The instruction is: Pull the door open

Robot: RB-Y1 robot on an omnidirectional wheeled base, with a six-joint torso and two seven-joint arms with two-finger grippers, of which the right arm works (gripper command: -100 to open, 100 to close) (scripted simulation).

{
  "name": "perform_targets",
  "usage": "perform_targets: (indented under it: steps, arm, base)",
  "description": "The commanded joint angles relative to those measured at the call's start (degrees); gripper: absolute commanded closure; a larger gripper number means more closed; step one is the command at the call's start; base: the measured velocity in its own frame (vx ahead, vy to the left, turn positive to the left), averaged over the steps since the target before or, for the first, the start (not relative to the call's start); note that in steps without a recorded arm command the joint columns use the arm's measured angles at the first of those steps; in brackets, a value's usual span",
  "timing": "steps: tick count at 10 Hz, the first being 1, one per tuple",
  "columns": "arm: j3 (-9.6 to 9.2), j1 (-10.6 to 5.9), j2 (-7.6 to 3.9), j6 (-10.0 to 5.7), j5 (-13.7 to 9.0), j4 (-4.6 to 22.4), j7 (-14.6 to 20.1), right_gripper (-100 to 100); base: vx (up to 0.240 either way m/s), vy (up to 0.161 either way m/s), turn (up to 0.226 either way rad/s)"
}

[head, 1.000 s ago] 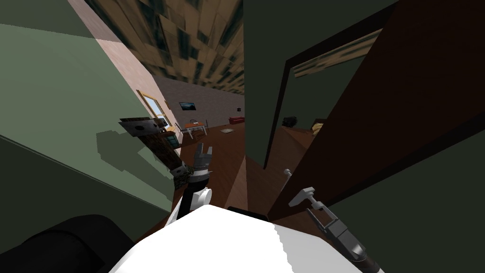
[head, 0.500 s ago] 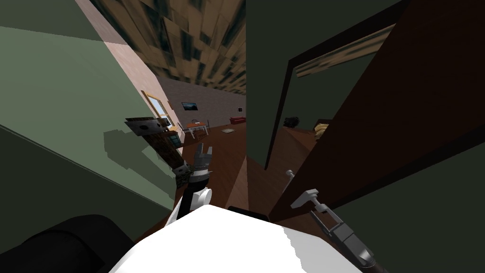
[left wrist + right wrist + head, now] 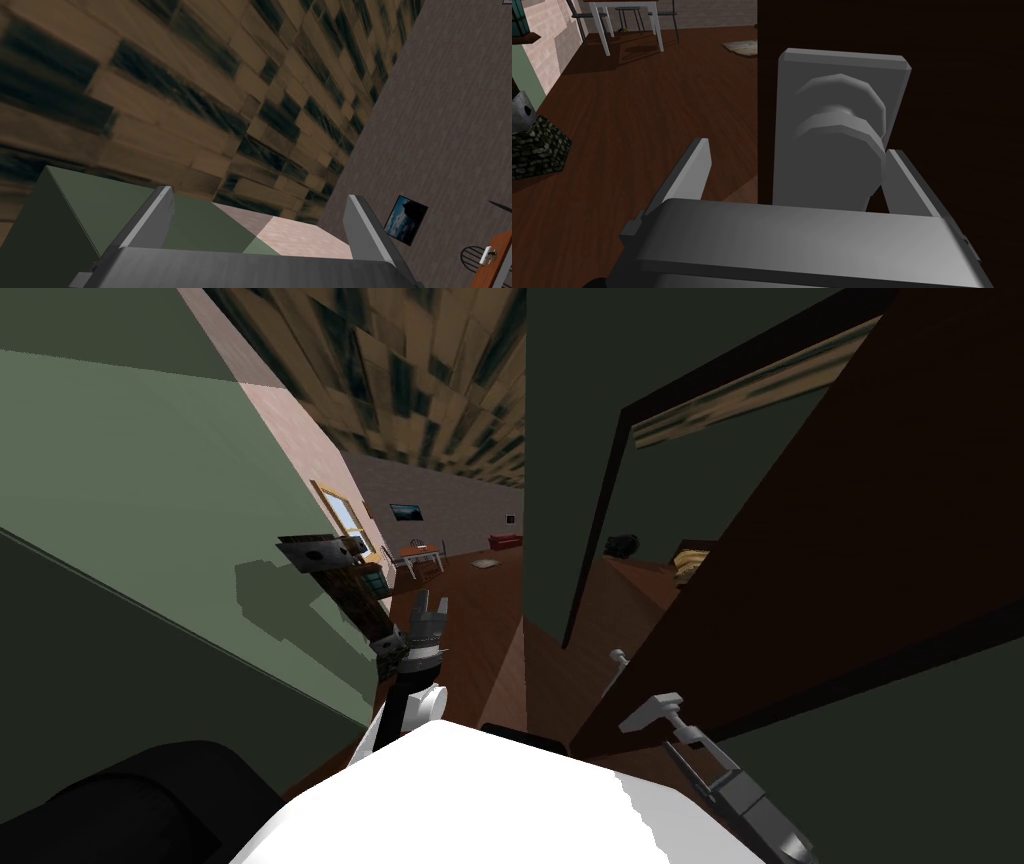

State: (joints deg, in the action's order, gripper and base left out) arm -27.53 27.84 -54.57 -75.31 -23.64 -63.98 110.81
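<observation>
Now my right hand (image 3: 798, 148) straddles the grey handle (image 3: 839, 125) at the edge of the half-open dark door (image 3: 820, 578), fingers apart and unclamped, so it could slip off mid-swing; my left hand (image 3: 430, 608) idles away from the door, fingers apart.

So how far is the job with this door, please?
Done: the door stands partly open, its edge swung clear of the door frame, with the room beyond visible in the gap. In hand: the right gripper has its open fingers on either side of the handle, not clamped on it. Left: probably pulling the door wider. The left gripper is open, away from the door.
</observation>
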Motion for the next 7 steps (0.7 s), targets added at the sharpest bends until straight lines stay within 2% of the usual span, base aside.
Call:
perform_targets:
  steps: [1, 3, 4, 7]
  arm:
    - [-0.8, 0.11, 0.55, -1.75, 0.67, 0.74, 0.39, 100]
    - [-0.95, 0.12, 0.75, -3.33, 0.85, 2.39, 0.9, 100]
    - [-1.12, 0.15, 0.95, -4.97, 1.03, 4.11, 1.43, 100]
    - [-1.37, 0.24, 1.23, -7.52, 1.3, 6.78, 2.24, 100]
  base:
    - [0.019, 0.011, 0.044]
    - [0.008, 0.005, 0.054]
    - [0.006, 0.013, 0.088]
    - [0.012, 0.008, 0.052]
